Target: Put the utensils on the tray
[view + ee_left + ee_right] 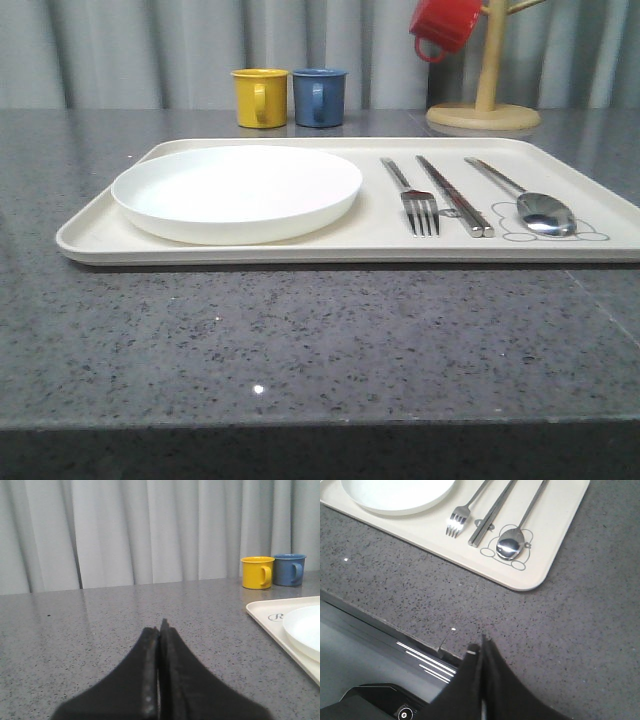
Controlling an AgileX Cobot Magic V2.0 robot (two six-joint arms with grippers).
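The cream tray [90,232] lies on the grey table. On it rest the white plate [237,190] at the left, then the fork [412,195], the chopsticks [455,196] and the spoon [530,202], side by side at the right. The right wrist view has the same tray [555,545] with plate [395,495], fork [462,512], chopsticks [492,512] and spoon [512,540]. My right gripper [481,645] is shut and empty, over the table's front edge, short of the tray. My left gripper [160,627] is shut and empty, left of the tray [265,617].
A yellow mug [260,97] and a blue mug [319,96] stand behind the tray. A red mug [445,25] hangs on a wooden mug stand [485,105] at the back right. A grey curtain closes the back.
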